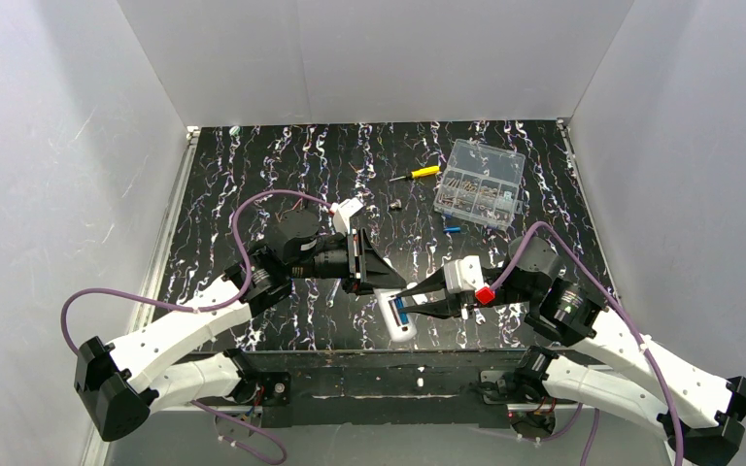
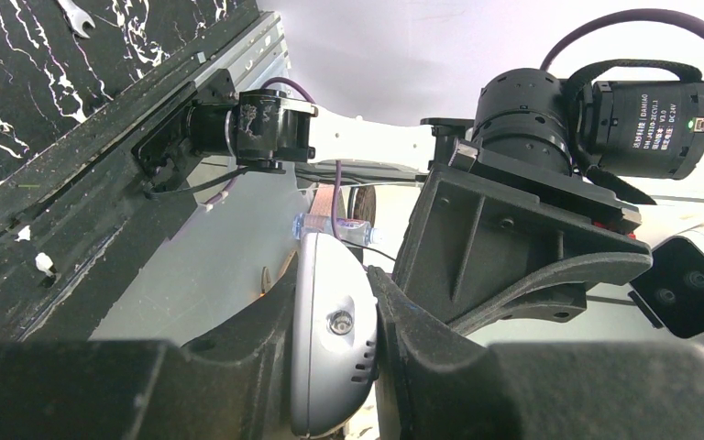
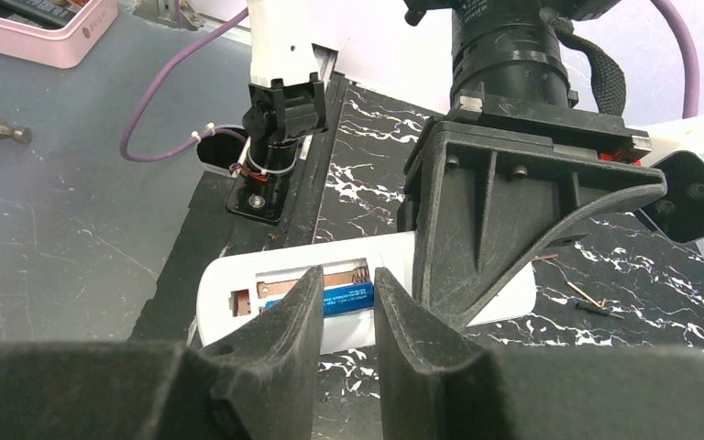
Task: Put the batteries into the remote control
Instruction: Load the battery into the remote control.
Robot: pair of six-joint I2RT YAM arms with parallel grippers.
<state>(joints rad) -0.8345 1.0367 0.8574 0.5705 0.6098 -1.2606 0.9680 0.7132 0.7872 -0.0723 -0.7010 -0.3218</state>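
The white remote control lies back side up near the table's front edge, its battery compartment open. One blue battery lies in the compartment, beside a bare slot with a copper contact strip. My left gripper is shut on the remote's far end; the remote sits clamped between its fingers. My right gripper hovers over the compartment, its fingers a small gap apart with nothing between them. A second blue battery lies on the table further back.
A clear compartment box with small parts stands at the back right. A yellow-handled screwdriver lies left of it. A small silver wrench lies near the front edge by the right arm and also shows in the left wrist view. White walls enclose three sides.
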